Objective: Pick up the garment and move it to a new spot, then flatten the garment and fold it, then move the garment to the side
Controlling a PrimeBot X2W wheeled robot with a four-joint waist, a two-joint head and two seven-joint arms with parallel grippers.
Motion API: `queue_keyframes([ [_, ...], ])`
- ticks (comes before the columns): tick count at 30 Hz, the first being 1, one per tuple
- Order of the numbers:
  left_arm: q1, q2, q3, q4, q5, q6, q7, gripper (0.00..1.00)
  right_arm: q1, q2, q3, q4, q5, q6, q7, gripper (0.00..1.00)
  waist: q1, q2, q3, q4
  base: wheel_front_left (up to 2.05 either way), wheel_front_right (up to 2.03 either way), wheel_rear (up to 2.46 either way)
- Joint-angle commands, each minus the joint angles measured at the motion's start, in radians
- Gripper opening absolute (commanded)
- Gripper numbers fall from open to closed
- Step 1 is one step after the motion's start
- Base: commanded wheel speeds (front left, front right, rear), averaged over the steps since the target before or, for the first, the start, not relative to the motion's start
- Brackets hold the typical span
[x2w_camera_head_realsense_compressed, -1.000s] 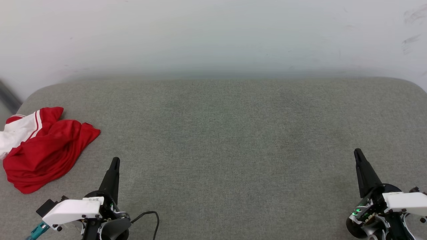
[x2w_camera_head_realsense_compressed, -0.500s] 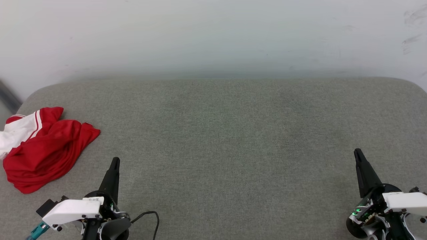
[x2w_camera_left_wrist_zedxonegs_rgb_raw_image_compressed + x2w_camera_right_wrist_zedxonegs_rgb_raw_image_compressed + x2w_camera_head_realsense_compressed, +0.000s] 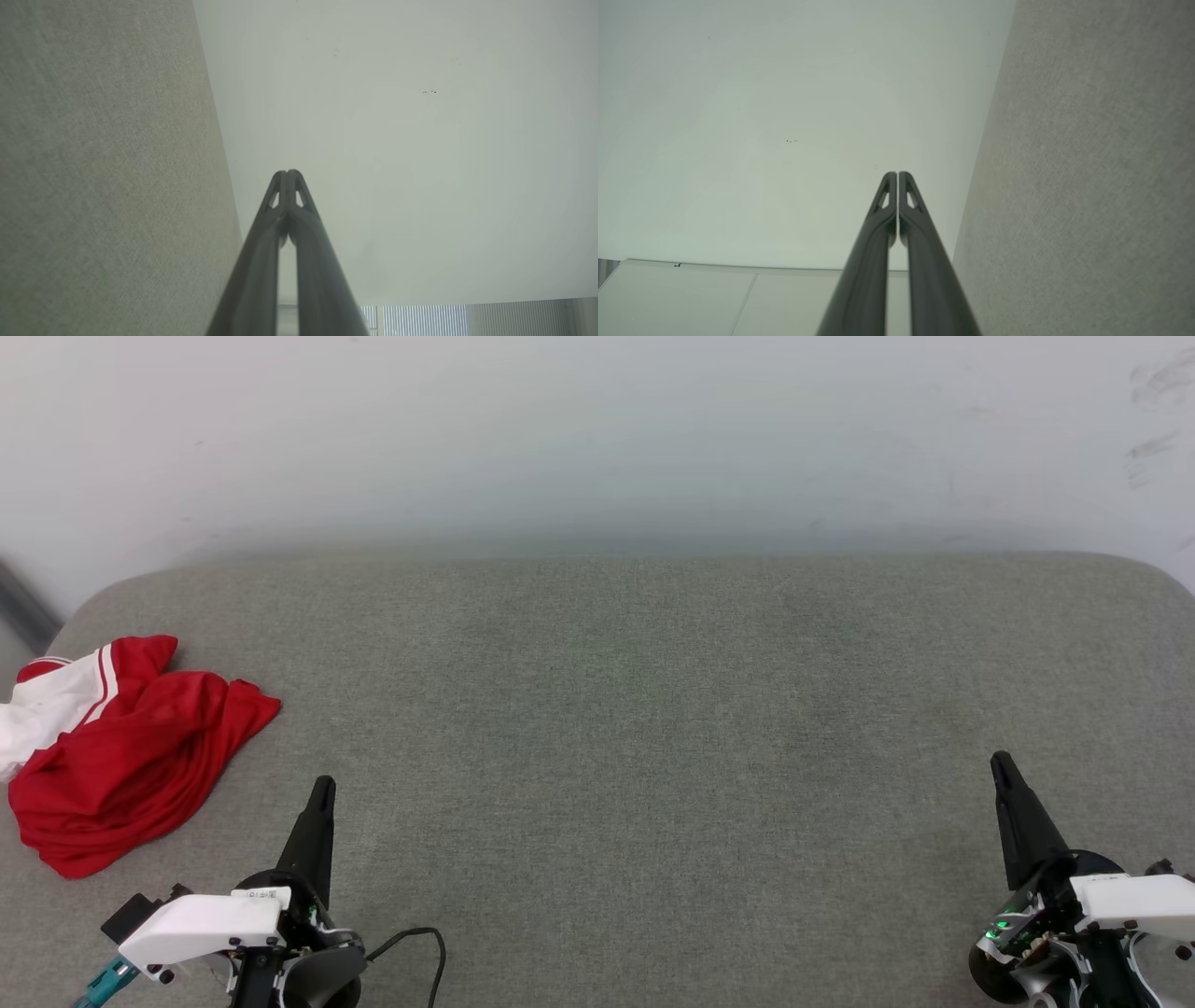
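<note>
Garment position: I see the garment (image 3: 131, 756) as a crumpled heap at the far left edge of the grey padded surface (image 3: 616, 728), well apart from both grippers.
Garment long axis: I read it as diagonal, from the near-left red fold up to a pointed red corner aimed right.
Garment sleeve: the white sleeve (image 3: 42, 714) with its red-and-white stripe lies on the far-left side of the heap.
Left gripper: my left gripper (image 3: 322, 786) has its fingers pressed together on nothing, and sits near the heap's right side without touching it.
Right gripper: my right gripper (image 3: 1001, 763) is also pressed together and empty, at the lower right.
Change since earlier: none that I can make out; heap and both grippers sit as before.
</note>
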Motion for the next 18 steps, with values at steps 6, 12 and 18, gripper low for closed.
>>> queue_keyframes([
  [6, -0.006, -0.001, 0.001, -0.001, 0.0, -0.002, 0.001, 0.0, -0.012, 0.003, 0.0, 0.0, 0.004, 0.0, 0.0, 0.0, 0.0, 0.0, 0.0, 0.0, 0.0, 0.0, 0.0],
  [12, -0.006, -0.001, 0.001, -0.001, 0.0, -0.002, 0.001, 0.0, -0.012, 0.003, 0.0, 0.0, 0.004, 0.0, 0.0, 0.0, 0.0, 0.0, 0.0, 0.0, 0.0, 0.0, 0.0],
  [18, 0.013, -0.001, -0.012, 0.014, 0.002, 0.001, -0.008, 1.0, 0.015, 0.001, 0.005, 0.013, -0.003, 0.0, -0.006, 1.0, 0.0, 0.0, 0.0, 0.0, 0.0, 0.0, 0.0],
])
